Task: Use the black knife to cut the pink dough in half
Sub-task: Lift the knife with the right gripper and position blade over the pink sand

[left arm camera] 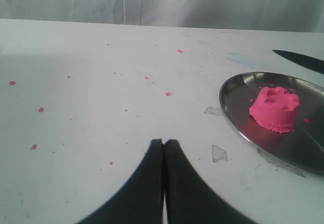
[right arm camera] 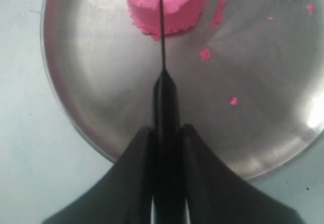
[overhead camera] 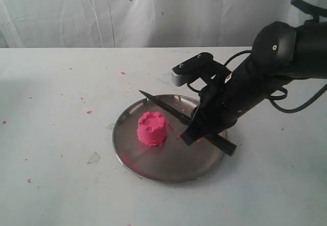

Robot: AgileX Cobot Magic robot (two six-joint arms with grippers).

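Right wrist view is showing the right claw [right arm camera: 166, 133] clamping the knife [right arm camera: 162, 57] by its handle, blade edge running straight ahead over the dough [right arm camera: 164, 6], which is sitting on the plate [right arm camera: 91, 107]. Dough is looking soft, likely yielding and sticking; a firm handle grip seems right. Left claw [left arm camera: 163, 155] is resting together over the counter [left arm camera: 76, 133], dough well off to one side.

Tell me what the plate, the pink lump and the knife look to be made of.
Plate: apparently steel, brushed silver with soft reflections and bright glare. Pink dough: a soft, matte modelling dough, judging by its moulded notches, ragged base and shed crumbs. Black knife: uniformly matte black from blade to handle; whether plastic or coated metal can't be told. The right gripper is clamped on its handle.
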